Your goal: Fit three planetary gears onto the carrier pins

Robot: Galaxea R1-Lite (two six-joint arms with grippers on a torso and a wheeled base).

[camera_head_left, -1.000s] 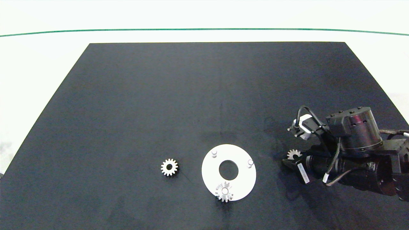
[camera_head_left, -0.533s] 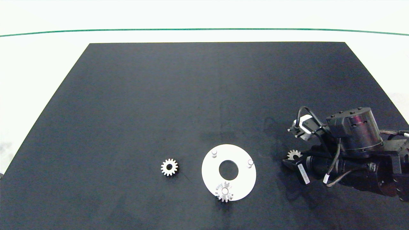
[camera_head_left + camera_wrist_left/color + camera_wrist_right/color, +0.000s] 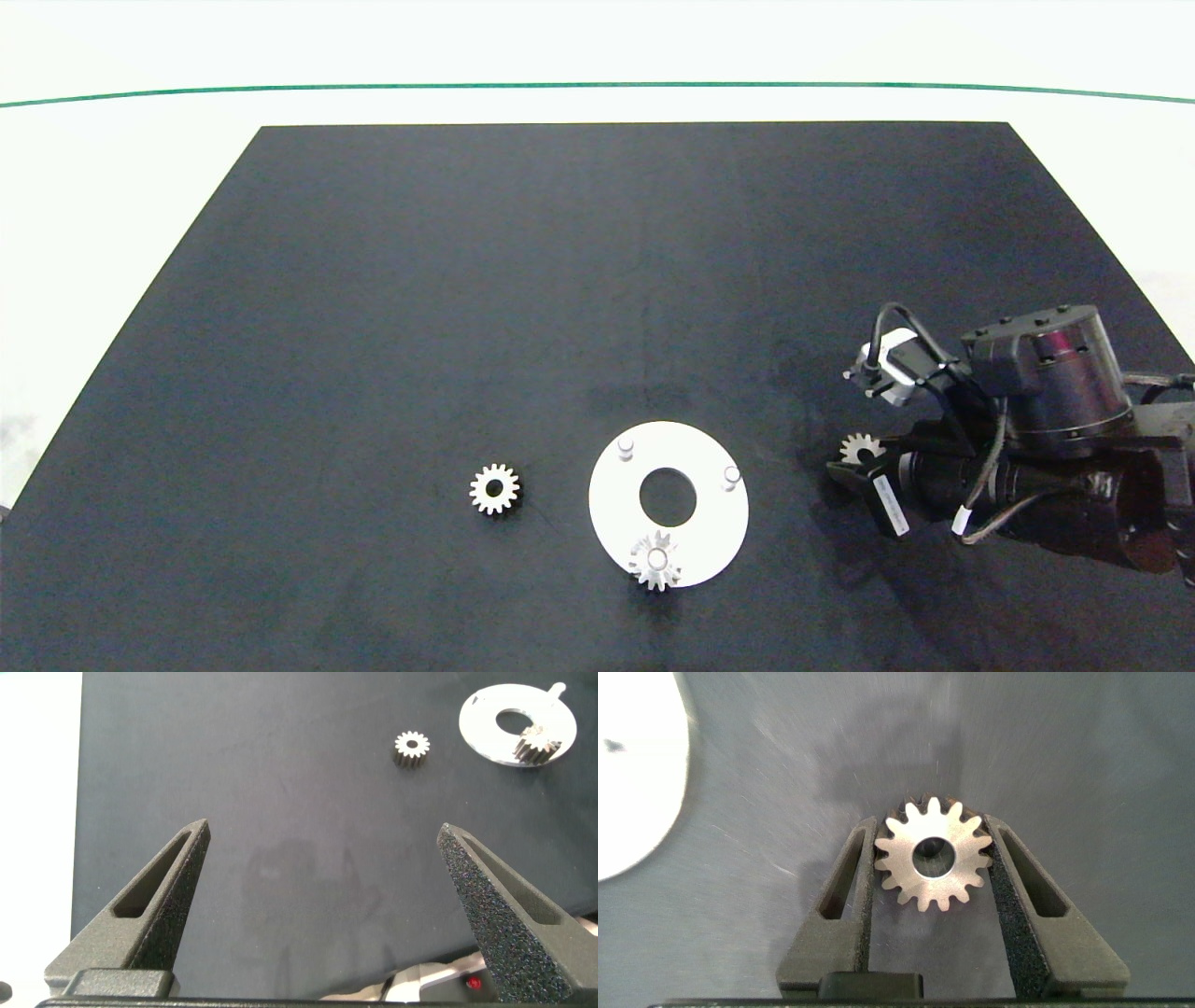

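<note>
Just right of the white disc, right gripper point(image 3: 932, 859) pinching second gear point(image 3: 932, 855); one gear point(image 3: 655, 560) seated, two pins bare.

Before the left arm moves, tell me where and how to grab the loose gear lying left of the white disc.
Take the loose gear across its toothed rim, coming straight down from above. It lies flat on the mat, bore up, with open mat all round, so the left pincer, open now, can straddle it; the bore looks too small for a finger.
</note>
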